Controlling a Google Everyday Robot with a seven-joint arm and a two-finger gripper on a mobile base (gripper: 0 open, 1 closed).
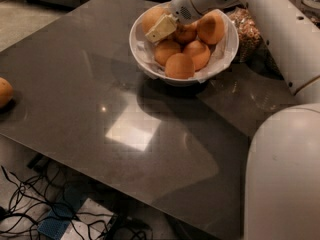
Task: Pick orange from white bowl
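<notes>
The white bowl point(140, 55), lined with crumpled white paper, stands at the back of the dark table and holds several oranges. The orange point(149, 15), the largest and palest, lies at the bowl's back left. My gripper point(162, 27) reaches down into the bowl from the right and rests against that orange's right front side, covering part of it. Smaller, deeper-coloured oranges point(180, 66) lie in front of it and to the right.
A glass jar of grain point(248, 33) stands right behind the bowl on the right. Another orange fruit point(4, 91) lies at the table's left edge. My arm point(280, 29) and base point(282, 179) fill the right side. Cables point(45, 204) lie on the floor below the table point(100, 109).
</notes>
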